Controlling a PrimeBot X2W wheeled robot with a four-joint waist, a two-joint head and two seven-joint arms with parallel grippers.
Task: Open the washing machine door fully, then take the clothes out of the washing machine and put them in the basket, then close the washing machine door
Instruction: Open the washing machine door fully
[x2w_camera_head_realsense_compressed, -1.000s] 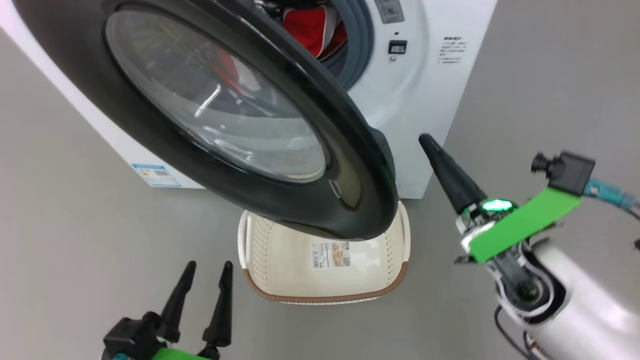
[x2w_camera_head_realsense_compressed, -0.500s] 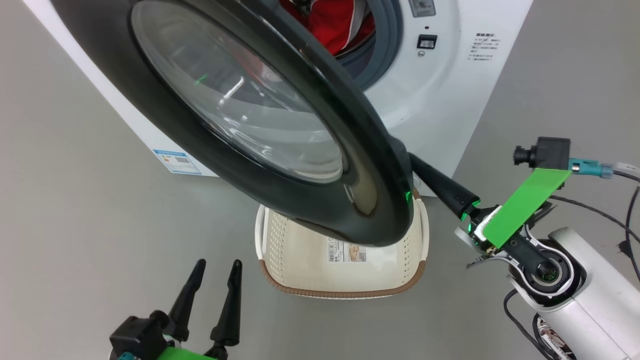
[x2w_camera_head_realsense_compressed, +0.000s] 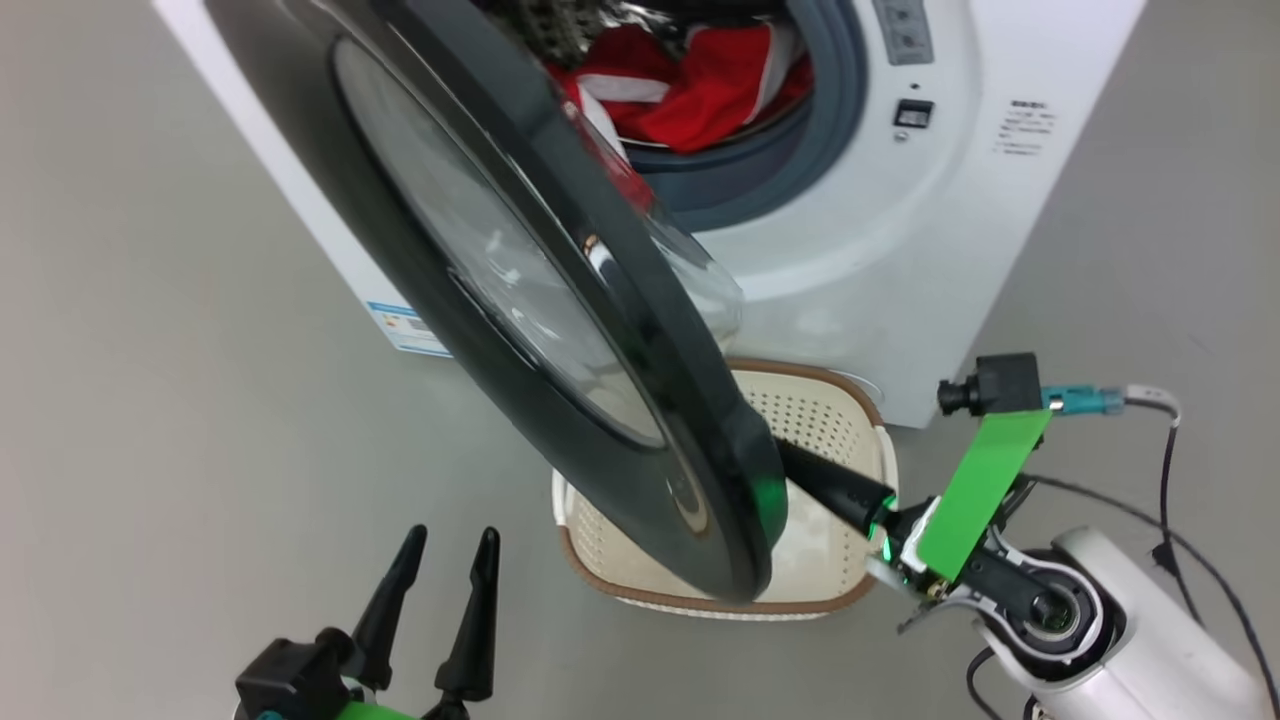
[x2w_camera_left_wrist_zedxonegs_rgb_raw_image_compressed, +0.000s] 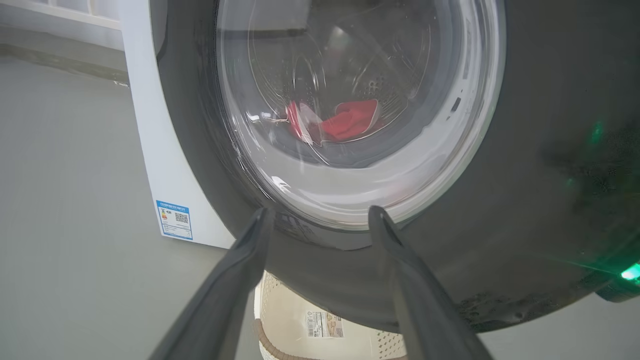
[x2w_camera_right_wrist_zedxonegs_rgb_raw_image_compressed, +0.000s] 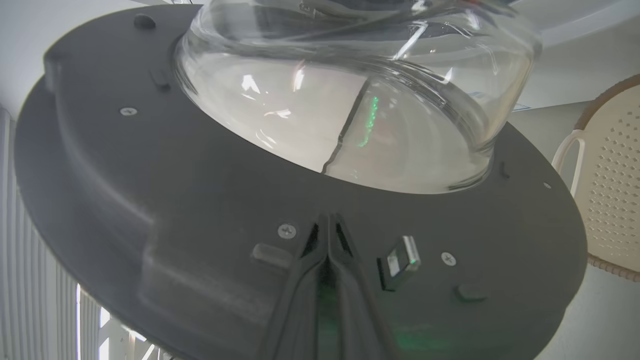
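The right arm's jaws are pressed together, their dark fingers (x2w_camera_right_wrist_zedxonegs_rgb_raw_image_compressed: 306, 292) reaching up to the inner face of the washing machine door (x2w_camera_right_wrist_zedxonegs_rgb_raw_image_compressed: 150, 200), with the tips seemingly touching it just beside the metal latch hook (x2w_camera_right_wrist_zedxonegs_rgb_raw_image_compressed: 400, 260) and below the bulging glass bowl. In the head view, one right finger (x2w_camera_head_realsense_compressed: 830, 485) disappears behind the door's (x2w_camera_head_realsense_compressed: 500, 270) lower rim. The left arm's jaws are spread, holding nothing, and their fingers (x2w_camera_head_realsense_compressed: 385, 610) hang apart from the door's outer side, pointing at its black rim and window (x2w_camera_left_wrist_zedxonegs_rgb_raw_image_compressed: 525, 175). The door stands partly open, swung out from the washing machine (x2w_camera_head_realsense_compressed: 900, 250), and its lower edge hangs over the basket (x2w_camera_head_realsense_compressed: 840, 425). The grey floor (x2w_camera_head_realsense_compressed: 150, 450) spreads wide to the door's left. The red and white clothes (x2w_camera_head_realsense_compressed: 700, 85) lie in the drum behind the grey gasket. The basket sits on the floor in front of the machine, its inside showing perforated walls and a label sticker (x2w_camera_left_wrist_zedxonegs_rgb_raw_image_compressed: 325, 325).
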